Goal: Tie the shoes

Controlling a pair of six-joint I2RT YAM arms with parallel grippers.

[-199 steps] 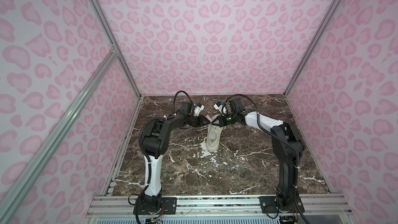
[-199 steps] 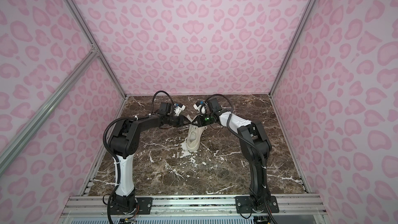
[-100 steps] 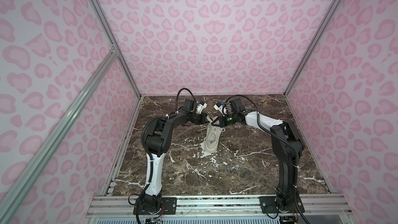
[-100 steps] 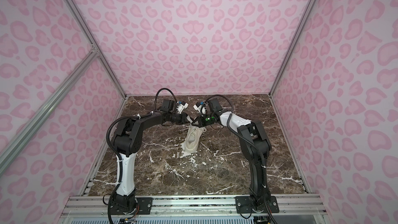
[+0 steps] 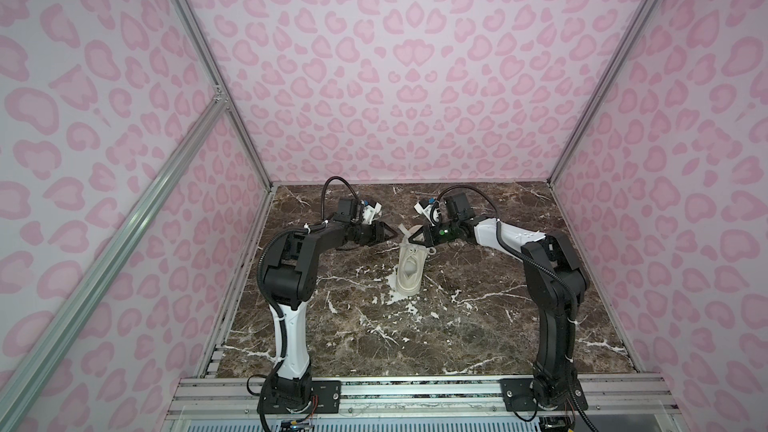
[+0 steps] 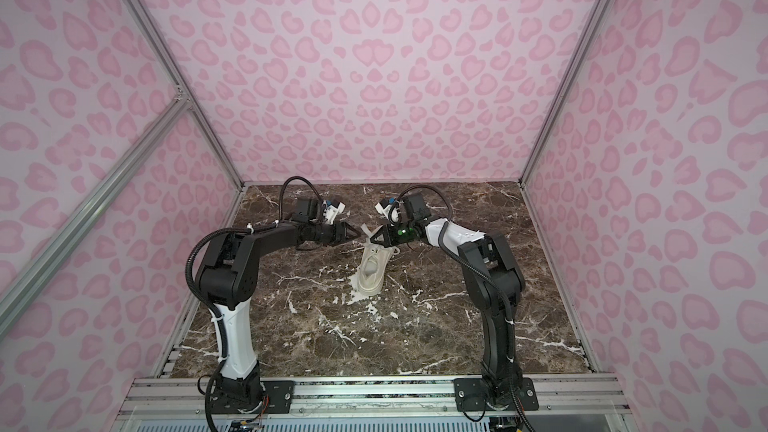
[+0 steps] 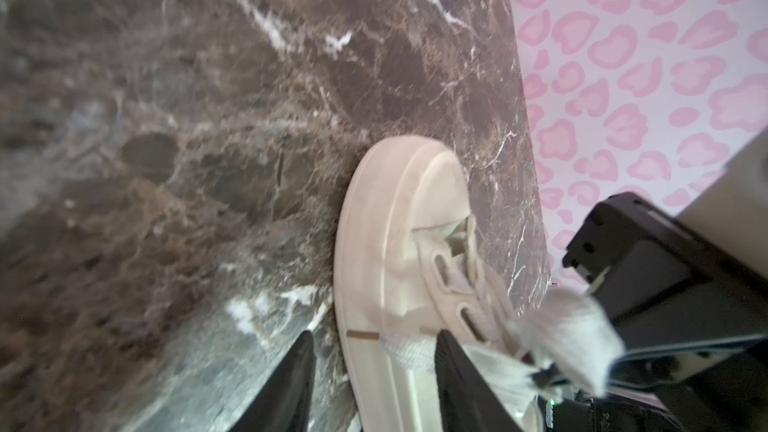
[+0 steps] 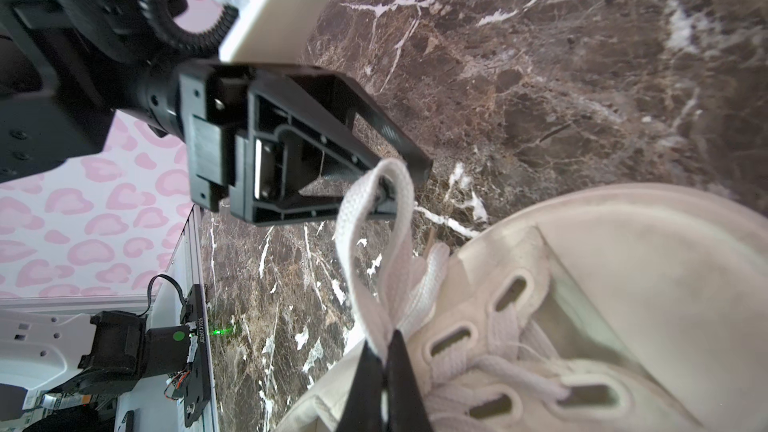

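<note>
From my station, the cream sneaker [image 5: 409,274] stands just past the middle of the marble table [image 5: 478,326], toward 12 o'clock. The two arms meet over its far end. The right gripper [image 8: 384,351], at the shoe's 1 o'clock, is clamped tight on the base of a lace loop [image 8: 365,243] standing up from the eyelets. The left gripper [image 5: 388,235], at 11 o'clock, has its jaws parted. The top of the loop hangs over one fingertip, but I see nothing pinched.

I judge the bow about half made. One loop is formed, I see no finished knot, and the wrap, second loop and tightening are still to do. I cannot tell whether a base knot lies underneath.

Compared with a second ago, the left jaws stand wider and sit a little clear of the shoe. The right grip looks unchanged.
</note>
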